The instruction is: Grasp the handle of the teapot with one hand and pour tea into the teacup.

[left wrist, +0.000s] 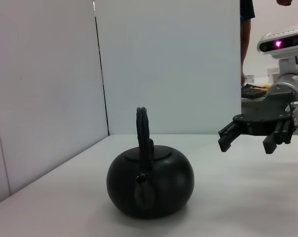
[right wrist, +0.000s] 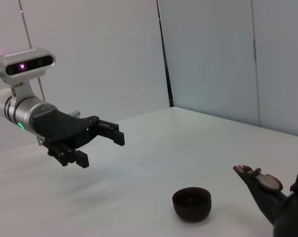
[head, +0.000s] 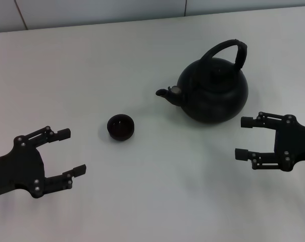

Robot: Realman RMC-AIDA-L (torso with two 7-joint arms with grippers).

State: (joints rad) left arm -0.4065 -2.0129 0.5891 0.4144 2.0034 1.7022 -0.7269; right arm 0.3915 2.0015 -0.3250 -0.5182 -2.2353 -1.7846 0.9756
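Upright matte-black teapot (head: 213, 92) w/ arched handle (head: 232, 51), spout toward teacup (head: 120, 127); both end effectors (head: 72, 153) (head: 244, 137) spread apart.

Teapot (head: 214, 92) matt black; spout tip dark brownish-black; teacup (head: 120, 126) dark glossy; table (head: 66, 75) smooth white.

One teapot (head: 213, 91); one teacup (head: 120, 126); two grippers, left (head: 65, 154) and right (head: 247, 137).
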